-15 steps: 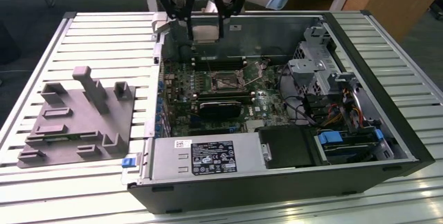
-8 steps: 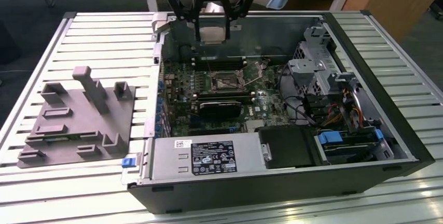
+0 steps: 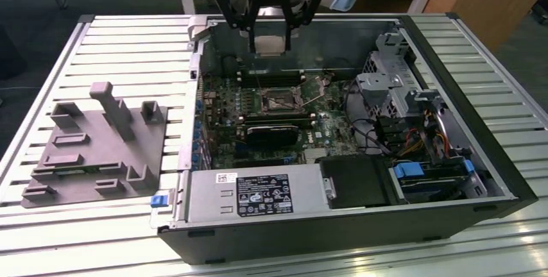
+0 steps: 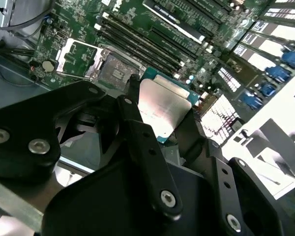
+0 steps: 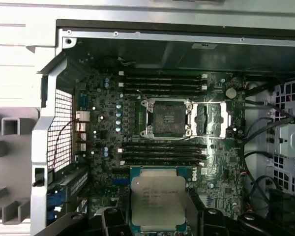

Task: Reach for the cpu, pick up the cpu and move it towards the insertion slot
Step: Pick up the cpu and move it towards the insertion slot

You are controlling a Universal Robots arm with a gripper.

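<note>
My gripper [image 3: 271, 41] hangs above the open computer case, shut on the cpu [image 3: 271, 43], a flat square chip with a silver top. In the first wrist view the cpu [image 5: 158, 201] sits between the black fingers [image 5: 111, 219], apart from the insertion slot [image 5: 166, 118], whose metal frame and dark centre lie open on the green board. The second wrist view shows the cpu [image 4: 162, 109] held near the insertion slot [image 4: 113, 73]. In the exterior view the insertion slot [image 3: 278, 99] lies below and in front of the held chip.
The case walls [image 3: 199, 52] surround the board. Long black memory slots [image 5: 162, 83] flank the socket on both sides. A grey plastic tray with upright posts [image 3: 94, 142] stands on the slatted table at the exterior view's left. Cables and drive bays [image 3: 411, 123] fill the case's right side.
</note>
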